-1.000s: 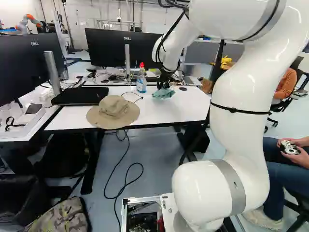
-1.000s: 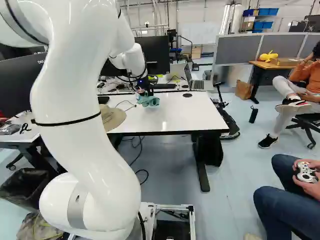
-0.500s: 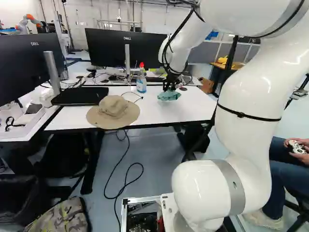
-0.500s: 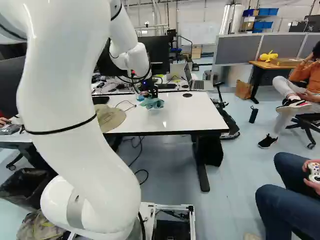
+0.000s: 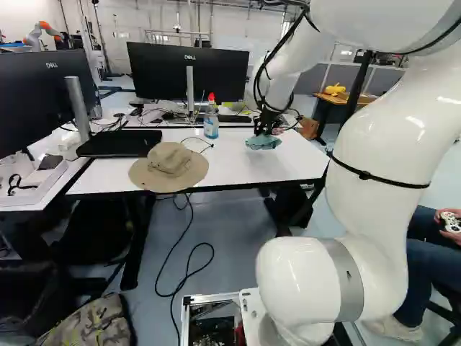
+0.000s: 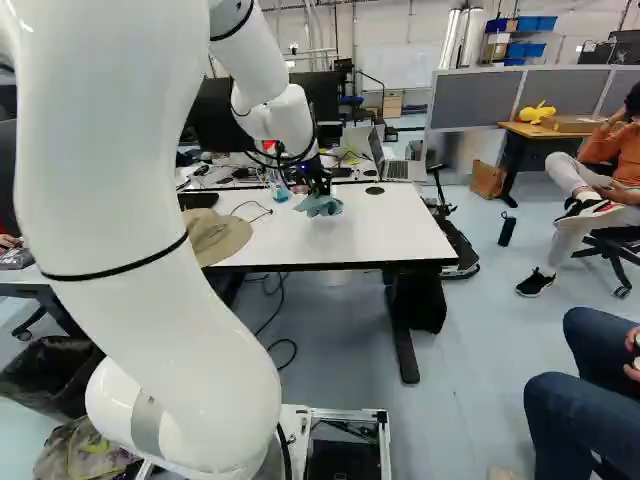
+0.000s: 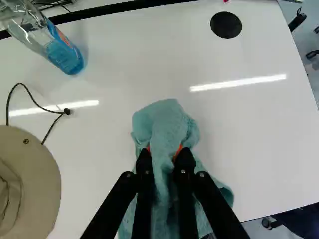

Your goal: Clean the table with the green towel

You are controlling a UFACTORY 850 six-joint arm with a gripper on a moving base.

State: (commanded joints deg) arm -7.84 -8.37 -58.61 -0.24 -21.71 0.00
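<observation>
Over the right part of the white table (image 5: 223, 169) my gripper (image 5: 261, 131) points down with the green towel (image 5: 263, 142) bunched under it. In the right base view the towel (image 6: 319, 205) looks low over the tabletop; whether it touches cannot be told. The wrist view shows the gripper (image 7: 164, 155) shut on the towel (image 7: 167, 124), a fold pinched between both orange pads, cloth spreading ahead of and under the fingers.
A beige hat (image 5: 170, 167) with a cord lies on the table, and a spray bottle (image 5: 211, 120) with blue liquid stands behind it. Monitors (image 5: 189, 72) and a laptop (image 6: 392, 160) stand behind. Another robot (image 5: 42, 34) is far back. A seated person's legs (image 5: 421, 252) are beside the arm.
My arm has swung to the right, carrying the towel rightward across the table, away from the bottle. The hat and bottle have stayed where they were, and so has the base.
</observation>
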